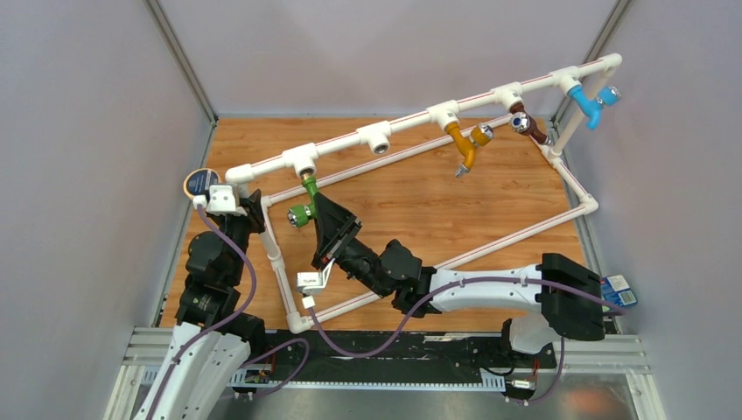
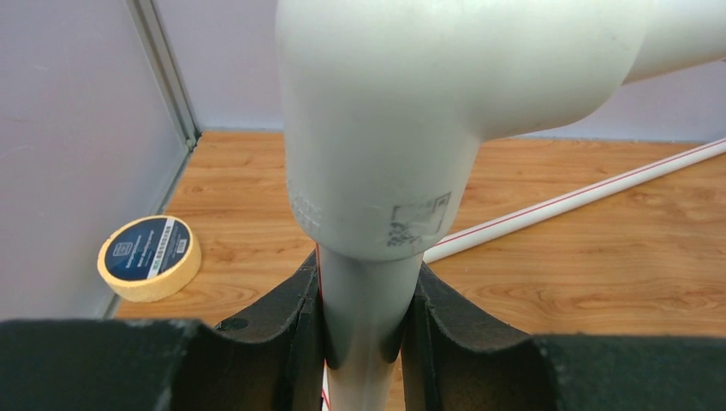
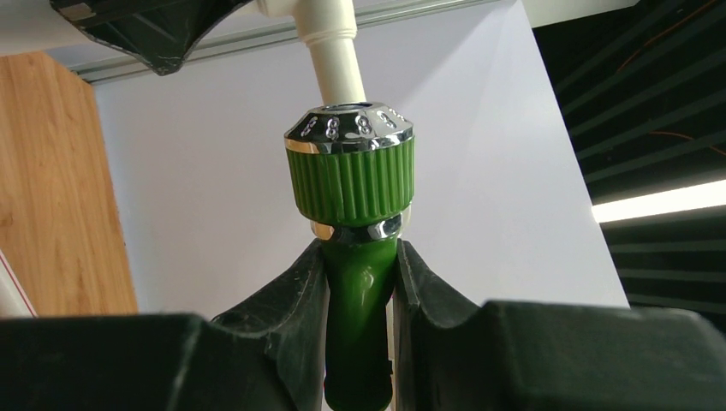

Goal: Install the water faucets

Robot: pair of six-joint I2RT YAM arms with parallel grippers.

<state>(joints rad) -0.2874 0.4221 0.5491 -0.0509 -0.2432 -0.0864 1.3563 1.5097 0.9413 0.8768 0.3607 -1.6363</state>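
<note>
Left of centre, green faucet [image 1: 304, 206] pinched by right hand [image 3: 358, 278], pipe [image 2: 361, 291] by left hand [image 2: 364, 324]; cross-threading risked if tilted.

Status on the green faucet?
Left gripper shut on white pipe. Right gripper shut on green faucet, stem at the tee fitting. Tape roll well aside.

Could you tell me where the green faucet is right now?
Left of centre in the top view, the green faucet is below a white T-fitting, held between the fingers of the right gripper.
</note>
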